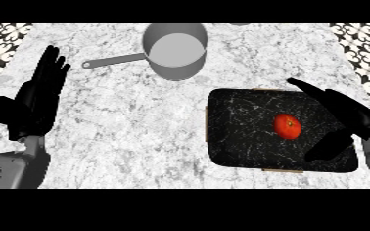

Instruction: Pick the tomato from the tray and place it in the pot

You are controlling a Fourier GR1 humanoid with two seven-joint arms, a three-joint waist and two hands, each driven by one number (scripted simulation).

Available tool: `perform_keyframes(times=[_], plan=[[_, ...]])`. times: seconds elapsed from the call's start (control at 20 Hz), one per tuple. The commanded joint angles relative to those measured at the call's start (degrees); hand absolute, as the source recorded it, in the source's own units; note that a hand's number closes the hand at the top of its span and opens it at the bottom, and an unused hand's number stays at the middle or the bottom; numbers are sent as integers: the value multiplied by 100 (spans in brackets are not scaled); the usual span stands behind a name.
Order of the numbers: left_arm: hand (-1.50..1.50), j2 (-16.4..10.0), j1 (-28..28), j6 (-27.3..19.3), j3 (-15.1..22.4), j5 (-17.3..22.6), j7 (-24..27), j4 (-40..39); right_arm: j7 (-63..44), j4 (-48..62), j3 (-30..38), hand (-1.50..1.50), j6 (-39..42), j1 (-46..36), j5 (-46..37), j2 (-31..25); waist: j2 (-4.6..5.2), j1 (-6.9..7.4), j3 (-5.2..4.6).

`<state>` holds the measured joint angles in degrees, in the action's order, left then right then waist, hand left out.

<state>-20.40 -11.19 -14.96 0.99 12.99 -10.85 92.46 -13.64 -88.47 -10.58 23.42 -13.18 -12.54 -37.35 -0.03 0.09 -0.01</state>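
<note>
Right hand [345,115]: fingers [314,92] straight, spread wide from thumb [329,147], pinching nothing. Gap between them opens left toward tomato [288,126]. Tomato just left of hand, apart from fingers and thumb, lying on right half of dark tray [235,127]. Hand over tray's right edge. Tray on right, near part of marble counter [130,122].

Left hand [36,98]: fingers straight, close together, pointing far; resting open at left edge, well apart from tray.

Grey pot [177,71] far centre, handle [115,60] pointing left, well apart from tray.
</note>
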Motion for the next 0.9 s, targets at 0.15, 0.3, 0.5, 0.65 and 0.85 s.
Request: perform_keyframes(times=[0.15,0.3,0.5,0.65,0.85], plan=[[0,-17,172,66,-203,-85,-414,598,-572,-298,-171,-150,-216,432,-816,490,-8,-3,2],[0,265,-234,216,-272,-202,-58,-155,-91,479,150,-150,80,-17,-1040,527,7,-4,2],[0,336,93,359,-356,-343,-153,148,72,169,355,-150,259,422,-1200,650,1,-13,1],[0,225,-69,472,-560,-237,-365,173,240,627,42,-150,-180,309,-1768,1066,4,4,2],[0,523,-170,460,-543,-438,-160,-157,339,842,285,-150,-16,126,-1992,1156,5,-8,1]])
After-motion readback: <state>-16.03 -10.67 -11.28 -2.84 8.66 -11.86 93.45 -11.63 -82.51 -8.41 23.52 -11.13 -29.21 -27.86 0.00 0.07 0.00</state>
